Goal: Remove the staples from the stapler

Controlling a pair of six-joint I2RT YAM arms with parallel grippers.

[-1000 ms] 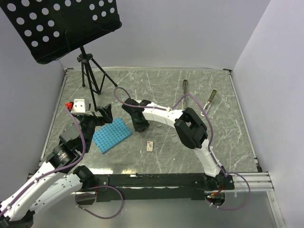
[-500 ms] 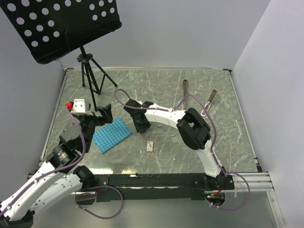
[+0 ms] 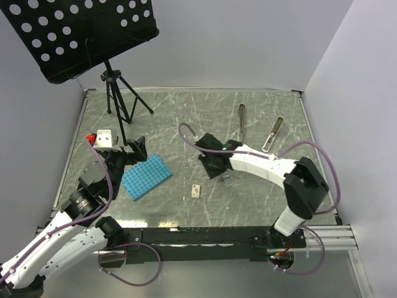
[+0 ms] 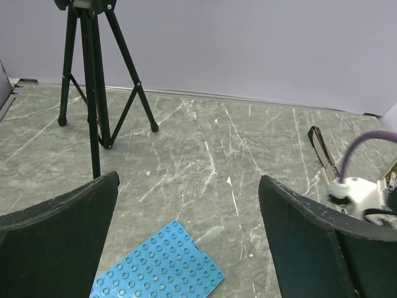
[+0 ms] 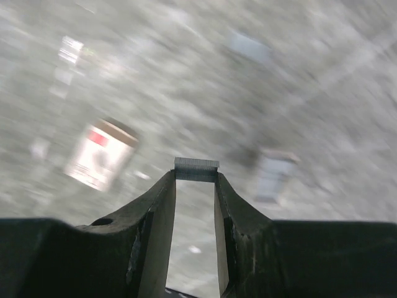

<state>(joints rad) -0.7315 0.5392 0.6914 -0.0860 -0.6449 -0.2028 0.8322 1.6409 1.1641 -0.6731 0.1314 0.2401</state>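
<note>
In the top view, the stapler (image 3: 241,119) is seen lying flat on the marbled table (image 3: 186,112) in the upper right of the frame, untouched by either arm; a second slim silvery bar (image 3: 273,133) is laid just to its right, tilted, apart from it. The right gripper (image 3: 218,172) is held low at the frame's centre, below and left of the stapler; its jaws cannot be judged from here. A small white box (image 3: 196,191) is found just lower left of it, and a blue studded plate (image 3: 146,176) further left. The left gripper (image 3: 131,152) is poised just above the upper left edge of the plate; a tripod (image 3: 118,99) carrying a perforated black panel (image 3: 80,31) is set in the upper left.

In the left wrist view, the left gripper (image 4: 189,186) is shown with its jaws spread wide and nothing between them; the blue plate (image 4: 158,267) is seen at the bottom centre, the tripod (image 4: 93,93) in the upper left, and the stapler (image 4: 322,155) at the right edge, partly cut off by the right arm's white wrist.

In the right wrist view, which is heavily blurred, the right gripper (image 5: 196,180) is shown with its fingers (image 5: 158,211) drawn close, a short strip of staples (image 5: 196,167) being pinched at their tips; the box (image 5: 99,155), with a red mark, is seen on the table to the left.
</note>
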